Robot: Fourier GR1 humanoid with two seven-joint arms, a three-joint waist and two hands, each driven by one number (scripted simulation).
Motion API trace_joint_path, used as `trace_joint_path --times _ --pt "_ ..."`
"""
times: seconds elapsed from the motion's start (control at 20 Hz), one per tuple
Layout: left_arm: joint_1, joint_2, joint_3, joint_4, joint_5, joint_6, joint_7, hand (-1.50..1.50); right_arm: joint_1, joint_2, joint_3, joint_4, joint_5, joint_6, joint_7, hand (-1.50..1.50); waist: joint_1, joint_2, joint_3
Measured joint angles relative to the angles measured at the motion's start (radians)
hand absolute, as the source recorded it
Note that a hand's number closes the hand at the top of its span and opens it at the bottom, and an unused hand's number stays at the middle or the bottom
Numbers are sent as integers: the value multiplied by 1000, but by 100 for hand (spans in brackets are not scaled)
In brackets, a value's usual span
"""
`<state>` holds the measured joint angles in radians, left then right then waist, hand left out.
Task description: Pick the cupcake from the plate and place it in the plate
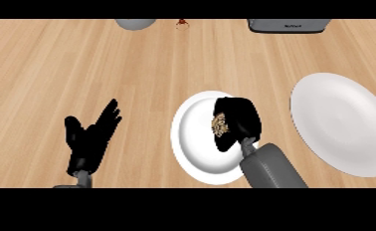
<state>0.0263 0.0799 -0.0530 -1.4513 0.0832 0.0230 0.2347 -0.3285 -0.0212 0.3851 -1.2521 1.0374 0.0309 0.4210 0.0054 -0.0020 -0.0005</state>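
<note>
1. Head view: the cupcake (pixel 219 124) is clasped by the curled right hand (pixel 241 118) over the smaller white plate (pixel 192 138), at six o'clock.
2. The larger white plate (pixel 334 120) is set at its three o'clock.
3. The left hand (pixel 92 136) is held open at eight o'clock.

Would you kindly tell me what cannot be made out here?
Head view:
cupcake: mostly hidden by the right hand curled round it.
larger plate: cut by the right edge.
grey object, dark appliance: cut off at the top.
small red item: too small to identify.

Cupcake (pixel 219 124) over left plate (pixel 194 143), right plate (pixel 337 120) just beside.
</note>
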Motion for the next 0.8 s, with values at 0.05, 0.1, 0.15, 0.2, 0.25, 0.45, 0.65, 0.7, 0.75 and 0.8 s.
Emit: trace_joint_path --times 0.05,0.1,0.15,0.2,0.25,0.45,0.65,0.7,0.75,0.8 --pt "1 4 3 2 4 -5 0 0 1 5 9 -1 3 -39 56 150 2 0 0" --pt "-13 3 6 11 1 1 4 0 -1 8 21 -6 4 -79 121 150 2 1 0" --pt "-14 1 4 13 -3 2 2 0 -1 11 26 -10 7 -121 190 150 4 1 0" --pt "-9 0 0 12 -7 5 2 0 -3 13 32 -15 14 -160 263 150 7 0 1" --pt "-11 0 -2 7 -6 3 6 0 -15 15 41 -21 27 -204 332 150 11 0 1" --pt "-15 0 -4 -1 -4 0 17 0 -59 18 109 -57 153 -374 534 150 13 -3 0" --pt "-14 -7 -9 9 -16 9 10 0 -110 14 153 -96 296 -438 652 150 9 -4 0" --pt "-13 -3 -5 12 -13 7 8 0 -117 13 154 -109 327 -448 669 150 8 -4 0" --pt "-10 -1 -2 15 -13 5 5 0 -122 12 150 -126 357 -452 683 150 5 -4 0" --pt "-6 -1 -2 17 -15 7 -2 0 -122 12 138 -142 384 -462 691 150 2 -5 0"
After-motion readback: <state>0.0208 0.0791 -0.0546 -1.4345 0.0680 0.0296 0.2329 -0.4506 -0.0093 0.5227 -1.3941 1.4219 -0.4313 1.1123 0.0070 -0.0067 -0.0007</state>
